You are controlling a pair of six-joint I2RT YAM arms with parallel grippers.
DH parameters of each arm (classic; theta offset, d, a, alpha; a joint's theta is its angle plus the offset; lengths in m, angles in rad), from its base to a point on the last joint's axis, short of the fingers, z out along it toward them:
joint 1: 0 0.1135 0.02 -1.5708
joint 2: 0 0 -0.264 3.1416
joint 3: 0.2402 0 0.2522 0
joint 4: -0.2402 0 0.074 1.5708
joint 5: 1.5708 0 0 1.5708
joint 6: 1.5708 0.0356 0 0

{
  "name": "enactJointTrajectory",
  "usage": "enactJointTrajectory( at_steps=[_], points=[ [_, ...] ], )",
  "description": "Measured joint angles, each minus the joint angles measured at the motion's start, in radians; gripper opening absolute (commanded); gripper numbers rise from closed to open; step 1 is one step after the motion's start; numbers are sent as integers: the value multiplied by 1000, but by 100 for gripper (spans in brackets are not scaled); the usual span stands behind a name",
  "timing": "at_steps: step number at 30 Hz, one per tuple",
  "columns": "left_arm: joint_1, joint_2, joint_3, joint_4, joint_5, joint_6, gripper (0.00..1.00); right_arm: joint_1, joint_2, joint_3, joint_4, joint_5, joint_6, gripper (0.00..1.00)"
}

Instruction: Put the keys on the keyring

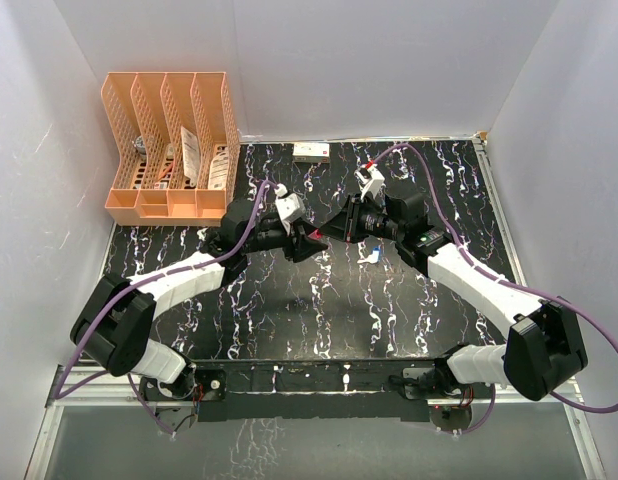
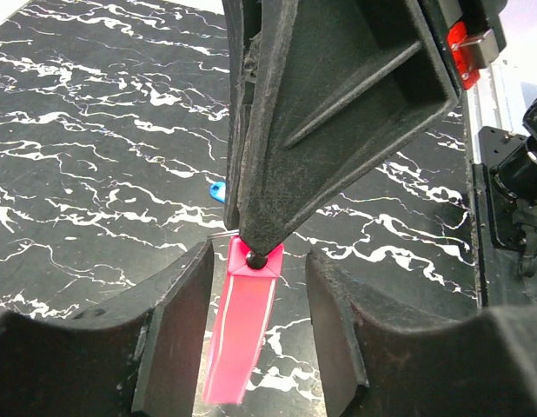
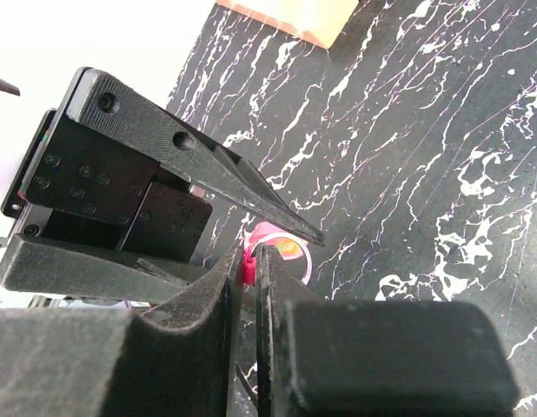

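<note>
Fingers of the right gripper (image 3: 249, 265) pinch shut on the studded end of the pink keyring (image 2: 242, 347), left gripper (image 2: 258, 278) open astride its strap, blue key (image 2: 218, 191) apart on the table (image 2: 95, 130); risk: limp strap twists or slips during handover; count: one keyring, one key seen, second not found

Seen from above, the grippers meet just behind the middle of the table (image 1: 289, 320): the left gripper (image 1: 303, 241) with its arm lying toward eight o'clock, the right gripper (image 1: 327, 231) with its arm toward four. The keyring (image 1: 316, 237) sits between them, its upper end inside the right gripper's tips, its strap between the left gripper's fingers (image 2: 177, 304), touching neither. A key (image 2: 218, 191) lies on the table beyond the strap. A file rack (image 1: 169, 150) stands at ten o'clock in the rear left corner, a small box (image 1: 311, 151) at twelve by the rear wall
</note>
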Motion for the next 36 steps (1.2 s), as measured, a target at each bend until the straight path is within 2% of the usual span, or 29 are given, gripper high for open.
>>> enactJointTrajectory(
  at_steps=[5, 7, 30, 36],
  points=[
    [-5, 0, 0, -1, -25, 19, 29, 0, 0, 0, 0, 0, 0, 8],
    [-6, 0, 0, -2, -31, 26, 28, 0, 0, 0, 0, 0, 0, 8],
    [-17, -1, 28, -22, -59, 51, 32, 0, 3, 0, 0, -3, 0, 8],
    [-21, -1, 34, -32, -60, 54, 14, 0, 4, 0, 2, 0, 0, 8]
  ],
)
